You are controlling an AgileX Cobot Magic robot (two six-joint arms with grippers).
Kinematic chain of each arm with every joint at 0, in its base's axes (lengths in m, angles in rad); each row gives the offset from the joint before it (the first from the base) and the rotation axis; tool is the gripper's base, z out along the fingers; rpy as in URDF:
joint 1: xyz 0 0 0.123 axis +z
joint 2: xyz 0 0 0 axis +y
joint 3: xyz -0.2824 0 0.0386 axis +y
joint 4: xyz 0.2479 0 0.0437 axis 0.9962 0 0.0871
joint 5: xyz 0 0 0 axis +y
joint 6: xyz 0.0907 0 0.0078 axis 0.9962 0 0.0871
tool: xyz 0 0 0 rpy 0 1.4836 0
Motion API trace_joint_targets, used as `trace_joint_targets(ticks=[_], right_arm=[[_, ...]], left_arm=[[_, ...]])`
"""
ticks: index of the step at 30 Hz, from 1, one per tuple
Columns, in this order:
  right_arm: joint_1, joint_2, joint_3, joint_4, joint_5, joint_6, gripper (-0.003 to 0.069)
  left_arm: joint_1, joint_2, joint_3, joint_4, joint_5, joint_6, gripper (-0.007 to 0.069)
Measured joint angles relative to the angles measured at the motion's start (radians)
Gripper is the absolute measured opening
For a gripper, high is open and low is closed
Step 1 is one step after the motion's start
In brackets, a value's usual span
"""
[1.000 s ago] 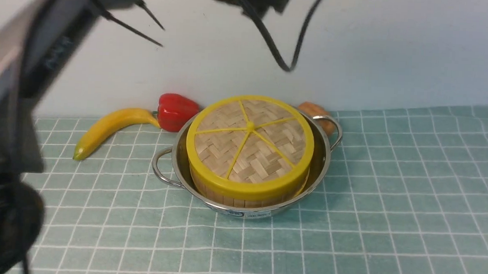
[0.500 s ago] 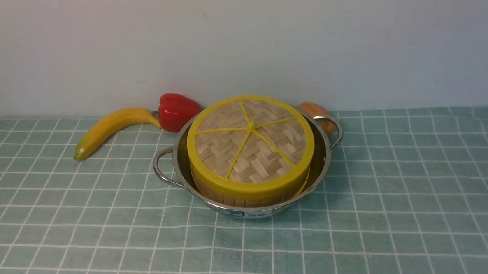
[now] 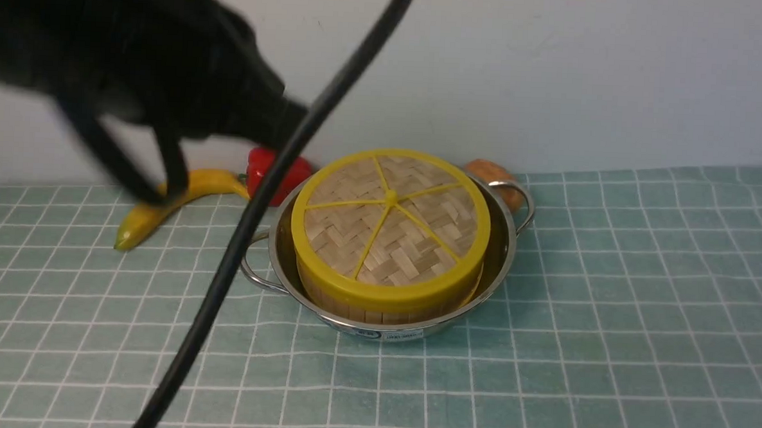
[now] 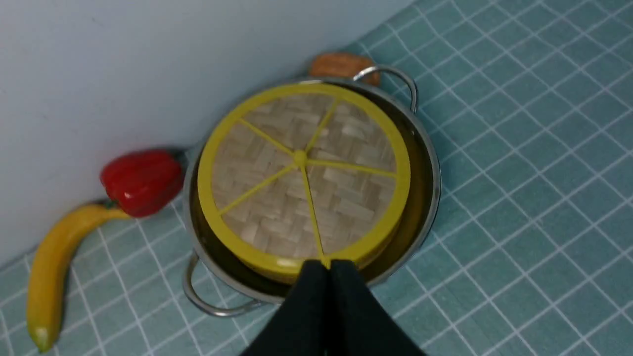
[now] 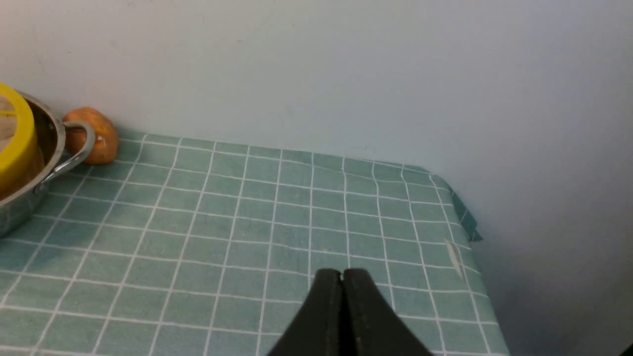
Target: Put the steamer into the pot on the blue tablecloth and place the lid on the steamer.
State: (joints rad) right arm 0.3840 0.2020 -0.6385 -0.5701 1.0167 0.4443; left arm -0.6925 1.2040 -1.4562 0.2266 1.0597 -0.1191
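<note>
The woven lid (image 3: 390, 221) with yellow rim and spokes sits flat on the steamer (image 3: 383, 307), whose wooden wall shows under the rim. The steamer stands in the steel pot (image 3: 501, 258) on the blue tablecloth (image 3: 608, 314). The lid (image 4: 304, 173) and pot (image 4: 425, 163) also show in the left wrist view. My left gripper (image 4: 327, 263) is shut and empty, held high, to the left of the pot. A dark blurred part of my left arm (image 3: 137, 55) fills the upper left of the front view. My right gripper (image 5: 341, 272) is shut and empty over the cloth, right of the pot (image 5: 44, 163).
A banana (image 3: 163, 204) and a red pepper (image 3: 273, 174) lie left of the pot by the wall. A brown bread-like piece (image 3: 492, 174) lies behind the pot's right handle. A black cable (image 3: 246, 202) hangs across the front view. The cloth's right edge (image 5: 465, 222) drops off.
The left arm was in the front view a second ago, was gone half a second ago, and is back now at the upper left with its cable. The pot, steamer and lid have not moved.
</note>
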Motion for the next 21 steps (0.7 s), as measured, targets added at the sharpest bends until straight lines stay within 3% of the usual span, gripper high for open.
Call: trace_joint_targets(ticks=[1, 5, 9, 15, 20, 21], right_arm=[[0.000, 0.000, 0.000, 0.012, 0.000, 0.000, -0.0003], [0.000, 0.000, 0.000, 0.033, 0.000, 0.000, 0.0003], [0.000, 0.000, 0.000, 0.043, 0.000, 0.001, 0.0010], [0.000, 0.000, 0.000, 0.065, -0.001, 0.001, 0.0034], [0.000, 0.000, 0.000, 0.102, -0.002, 0.001, 0.0048], [0.000, 0.000, 0.000, 0.114, -0.002, 0.001, 0.0052]], left_arm=[[-0.018, -0.103, 0.162, 0.012, -0.108, -0.065, -0.0023], [-0.023, -0.293, 0.402, -0.012, -0.271, -0.151, -0.0023], [-0.023, -0.398, 0.521, -0.052, -0.325, -0.184, -0.0023], [-0.023, -0.499, 0.612, -0.041, -0.326, -0.172, -0.0022], [-0.001, -0.507, 0.637, 0.111, -0.316, -0.076, -0.0019], [0.048, -0.518, 0.664, 0.153, -0.328, -0.056, -0.0019]])
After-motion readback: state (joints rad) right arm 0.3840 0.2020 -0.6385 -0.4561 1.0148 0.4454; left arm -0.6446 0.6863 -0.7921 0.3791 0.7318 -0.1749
